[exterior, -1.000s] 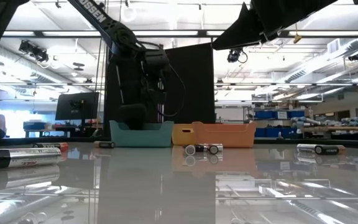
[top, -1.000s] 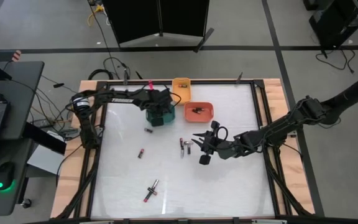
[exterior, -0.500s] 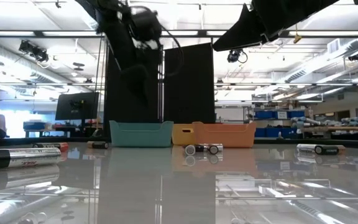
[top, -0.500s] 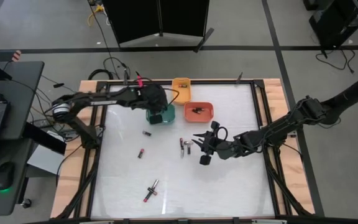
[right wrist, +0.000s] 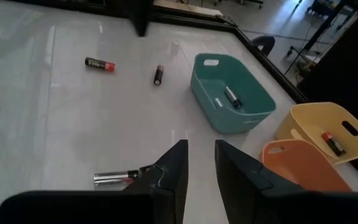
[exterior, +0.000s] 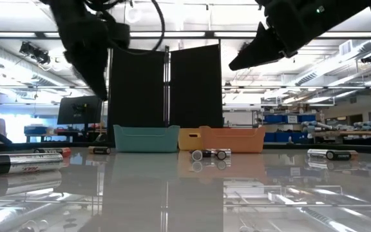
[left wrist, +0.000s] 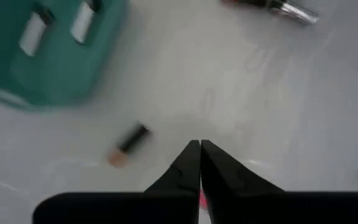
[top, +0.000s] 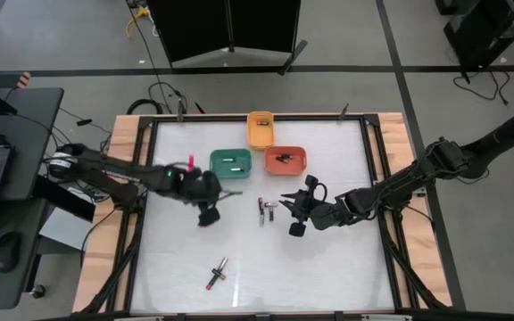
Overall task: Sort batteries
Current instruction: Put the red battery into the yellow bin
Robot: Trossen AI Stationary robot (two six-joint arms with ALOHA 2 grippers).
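The left end effector (top: 209, 212) is held over the desk (top: 328, 259) just in front of the teal bin (top: 230, 163), toward the left half of the surface. Its fingers are pressed together with nothing between them, as the left wrist view shows. The right end effector (top: 286, 198) is poised near the desk's middle with a narrow gap between its fingers and nothing gripped.

The batteries are spread out. Two lie in the teal bin, one in the yellow bin (top: 260, 127) at the far edge, and some in the orange bin (top: 285, 160). A pair (top: 265, 210) rests near the centre just beside the right end effector, a small dark cell (left wrist: 129, 142) sits close ahead of the left fingers, and two more (top: 217, 273) lie toward the near edge.

A descent with shut fingers would likely knock the dark cell and set it rolling. The centre pair could be taken together through so narrow a gap, or one cell pushed aside. Mis-sorting is possible, as cell sizes are hard to judge.
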